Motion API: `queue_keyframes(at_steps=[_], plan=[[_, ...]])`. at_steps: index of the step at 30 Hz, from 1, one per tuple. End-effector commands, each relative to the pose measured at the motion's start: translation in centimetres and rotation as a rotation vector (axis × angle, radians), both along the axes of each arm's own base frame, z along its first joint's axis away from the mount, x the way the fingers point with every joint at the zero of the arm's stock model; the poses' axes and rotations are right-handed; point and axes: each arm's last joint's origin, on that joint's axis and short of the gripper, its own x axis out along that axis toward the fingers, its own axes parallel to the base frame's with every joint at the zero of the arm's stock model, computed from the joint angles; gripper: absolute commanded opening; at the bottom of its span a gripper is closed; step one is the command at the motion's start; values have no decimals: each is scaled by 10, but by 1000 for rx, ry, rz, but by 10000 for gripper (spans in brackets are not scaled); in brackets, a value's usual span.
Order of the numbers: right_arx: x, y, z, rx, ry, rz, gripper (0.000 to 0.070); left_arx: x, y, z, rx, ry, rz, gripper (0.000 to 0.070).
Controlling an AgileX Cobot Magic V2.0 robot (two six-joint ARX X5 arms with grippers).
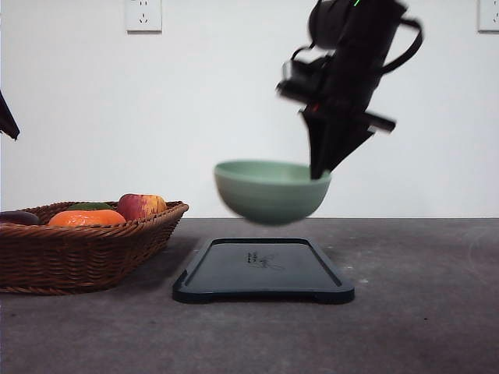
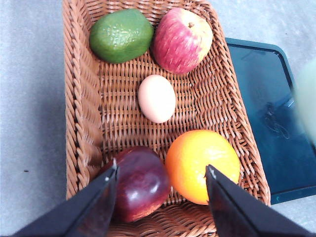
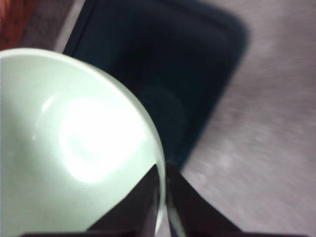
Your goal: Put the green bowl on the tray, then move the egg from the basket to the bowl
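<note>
1. Holding the pale sage-green round ceramic bowl [image 1: 271,191] by its rim, the right gripper [image 1: 321,170] is clenched on the bowl's right edge; in the right wrist view we see one finger inside the rim and one outside [image 3: 163,197].
2. We note that the bowl hangs in the air above the flat dark blackish-teal rectangular tray [image 1: 263,273], apart from it. Its outline is slightly blurred in the front view. Its inside is glossy, with a bright reflection at the bottom [image 3: 94,143].
3. The tray rests on the grey table [image 1: 421,312], just beside the shallow brown woven wicker basket [image 1: 86,253], which stands to its left.
4. In the left wrist view we see the left gripper [image 2: 162,187] with its fingers spread apart, grasping nothing, above the basket.
5. The pale oval egg [image 2: 157,98] lies near the middle of the basket floor. Around it we see a green avocado [image 2: 121,35], a red apple [image 2: 181,40], an orange [image 2: 202,165] and a dark purple-red fruit [image 2: 142,182].
6. The egg touches none of the fruits.
</note>
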Motion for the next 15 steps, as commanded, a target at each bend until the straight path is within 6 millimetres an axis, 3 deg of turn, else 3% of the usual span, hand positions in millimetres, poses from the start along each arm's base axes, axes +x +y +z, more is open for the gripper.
queue_keyframes(at_steps=[1,9,15], plan=[[6,7,-6,7,-3,-7,0,3,0,5,-2,-21,-3,350],[15,13,-34,-20,51,-5,0,3,0,5,-1,-22,-3,349],[18,14,-43,-30,57,-6,7,3,0,5,-1,-21,-3,349]])
